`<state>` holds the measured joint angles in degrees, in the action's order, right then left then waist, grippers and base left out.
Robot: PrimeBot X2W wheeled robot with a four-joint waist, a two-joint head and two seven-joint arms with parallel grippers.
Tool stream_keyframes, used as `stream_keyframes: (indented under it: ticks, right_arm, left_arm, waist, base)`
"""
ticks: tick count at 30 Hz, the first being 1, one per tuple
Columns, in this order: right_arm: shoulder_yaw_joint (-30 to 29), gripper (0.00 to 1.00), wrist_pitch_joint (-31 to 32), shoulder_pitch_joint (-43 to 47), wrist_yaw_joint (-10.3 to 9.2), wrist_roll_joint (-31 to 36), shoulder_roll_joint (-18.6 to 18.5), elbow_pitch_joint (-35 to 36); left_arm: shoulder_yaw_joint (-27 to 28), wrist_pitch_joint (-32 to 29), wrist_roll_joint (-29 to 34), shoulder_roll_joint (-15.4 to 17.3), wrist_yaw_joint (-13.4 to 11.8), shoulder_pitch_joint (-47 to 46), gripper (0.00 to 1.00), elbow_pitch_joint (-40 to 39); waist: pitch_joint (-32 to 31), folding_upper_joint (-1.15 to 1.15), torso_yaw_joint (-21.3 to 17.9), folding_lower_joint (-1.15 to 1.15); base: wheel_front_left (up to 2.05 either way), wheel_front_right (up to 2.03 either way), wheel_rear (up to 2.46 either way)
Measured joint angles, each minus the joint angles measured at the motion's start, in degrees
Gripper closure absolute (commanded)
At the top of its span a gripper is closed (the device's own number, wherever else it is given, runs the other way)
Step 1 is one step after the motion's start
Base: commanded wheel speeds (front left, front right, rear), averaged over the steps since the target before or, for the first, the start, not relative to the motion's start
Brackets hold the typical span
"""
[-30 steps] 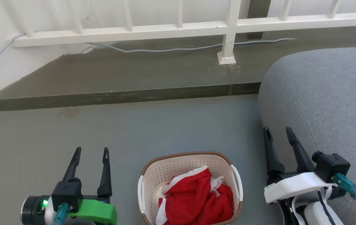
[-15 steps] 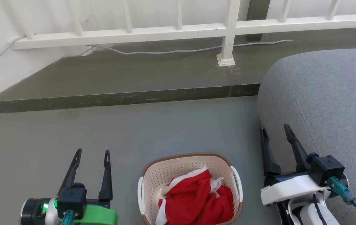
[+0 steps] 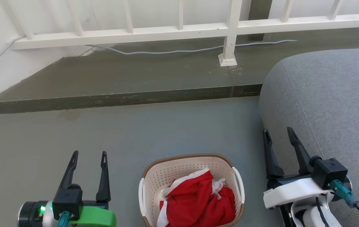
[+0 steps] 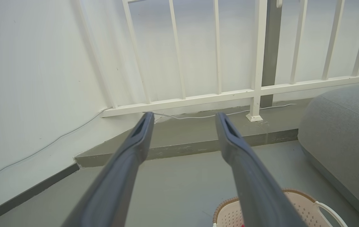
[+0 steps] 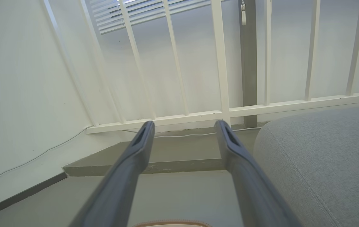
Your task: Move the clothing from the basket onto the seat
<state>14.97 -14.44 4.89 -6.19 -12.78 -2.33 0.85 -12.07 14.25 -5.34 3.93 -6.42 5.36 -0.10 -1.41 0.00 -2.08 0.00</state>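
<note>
clothing (image 3: 198,198): I'm seeing it lying bunched inside the basket (image 3: 186,156).
handling: I'm judging it soft, light and floppy; I'm aiming for the top red fold.
fingers: left gripper (image 3: 89,153) and right gripper (image 3: 277,130) are both hovering spread, empty.

1. Head view: high, faces forward and down; cream-white perforated plastic basket (image 3: 167,176) lies close at the bottom edge.
2. Left wrist view: low, faces white barred railing (image 4: 182,101).
3. Right wrist view: low, same heading, nearer rounded grey fabric seat (image 5: 324,151).
4. All share railing and seat.
</note>
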Motion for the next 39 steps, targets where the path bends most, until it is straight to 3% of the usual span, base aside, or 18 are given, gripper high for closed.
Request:
stream_keyframes:
  ticks: [27, 39]
  right_arm:
    - [-0.2, 0.00, 0.0, 0.0, -0.35, 0.2, 0.0, 0.4]
    - [-1.2, 0.00, -0.1, -2.7, -0.44, 1.3, 0.0, 2.3]
  left_arm:
    - [0.5, 0.0, 0.0, -0.1, -0.2, 0.0, 0.00, 0.2]
    - [0.5, 0.0, 0.0, 0.1, -0.1, -1.2, 0.00, -0.3]
  waist:
    - [0.5, 0.00, 0.0, 0.00]
    - [6.3, 0.00, -0.3, 0.00]
  base:
    - [0.00, 0.00, 0.00]
    - [0.00, 0.00, 0.00]
